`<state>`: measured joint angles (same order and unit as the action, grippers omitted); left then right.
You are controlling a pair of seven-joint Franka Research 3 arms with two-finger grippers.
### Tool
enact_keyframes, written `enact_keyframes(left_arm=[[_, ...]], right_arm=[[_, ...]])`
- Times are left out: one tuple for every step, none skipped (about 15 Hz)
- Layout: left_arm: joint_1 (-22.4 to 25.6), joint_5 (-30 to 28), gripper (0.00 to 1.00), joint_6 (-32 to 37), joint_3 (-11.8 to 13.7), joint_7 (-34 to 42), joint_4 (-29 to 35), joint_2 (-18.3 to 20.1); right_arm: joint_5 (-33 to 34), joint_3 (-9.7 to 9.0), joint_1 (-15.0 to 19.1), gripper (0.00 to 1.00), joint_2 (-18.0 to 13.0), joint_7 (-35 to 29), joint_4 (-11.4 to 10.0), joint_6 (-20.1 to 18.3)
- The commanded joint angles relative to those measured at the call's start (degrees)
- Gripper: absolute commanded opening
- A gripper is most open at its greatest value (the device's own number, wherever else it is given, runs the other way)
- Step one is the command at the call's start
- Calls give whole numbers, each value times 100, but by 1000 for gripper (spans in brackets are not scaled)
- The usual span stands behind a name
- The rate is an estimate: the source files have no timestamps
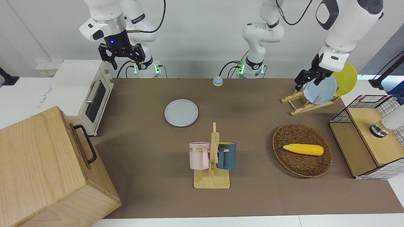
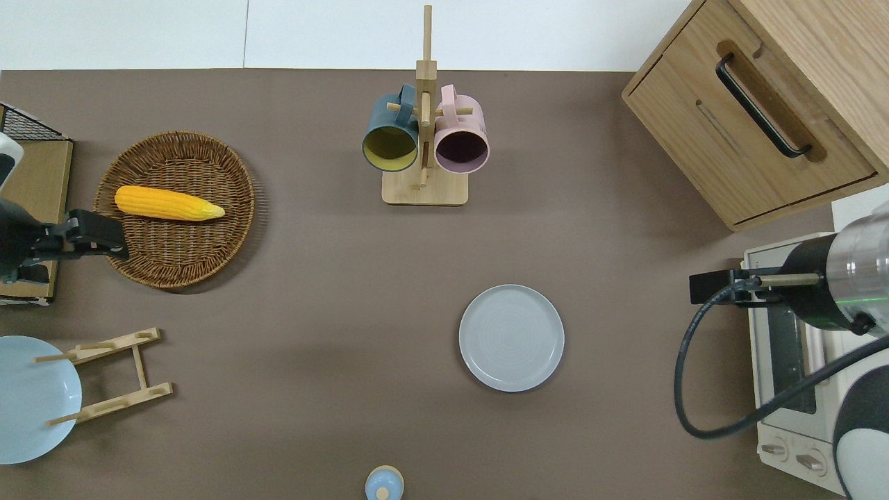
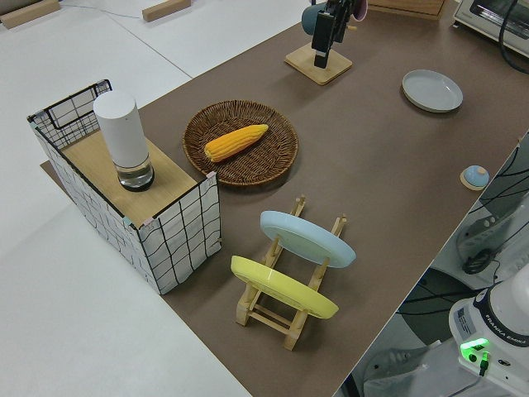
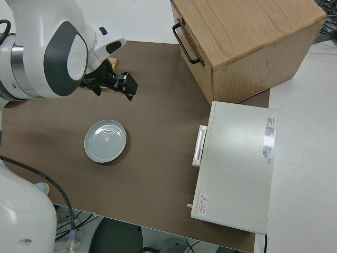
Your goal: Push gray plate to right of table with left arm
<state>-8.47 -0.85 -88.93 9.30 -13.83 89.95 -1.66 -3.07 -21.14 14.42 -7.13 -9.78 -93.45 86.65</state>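
The gray plate lies flat on the brown table, nearer to the robots than the mug rack; it also shows in the overhead view, the left side view and the right side view. My left gripper is up in the air over the wicker basket's rim at the left arm's end of the table, far from the plate. It looks open and empty, and it also shows in the front view. My right arm is parked with its gripper open.
A mug rack holds a blue and a pink mug. A wicker basket holds a corn cob. A wooden stand holds a sky-blue plate and a yellow plate. A wooden cabinet, a toaster oven and a wire box stand at the table's ends.
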Motion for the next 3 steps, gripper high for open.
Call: enact_keyframes(left_arm=[[135, 111, 991, 156, -157, 134, -154, -10], [127, 111, 991, 156, -157, 134, -154, -10], [135, 120, 991, 156, -157, 143, -154, -10]], right_arm=[[-123, -83, 141, 996, -157, -59, -156, 1], [-123, -83, 141, 996, -157, -59, -156, 1], [-123, -83, 141, 996, -157, -59, -156, 1]])
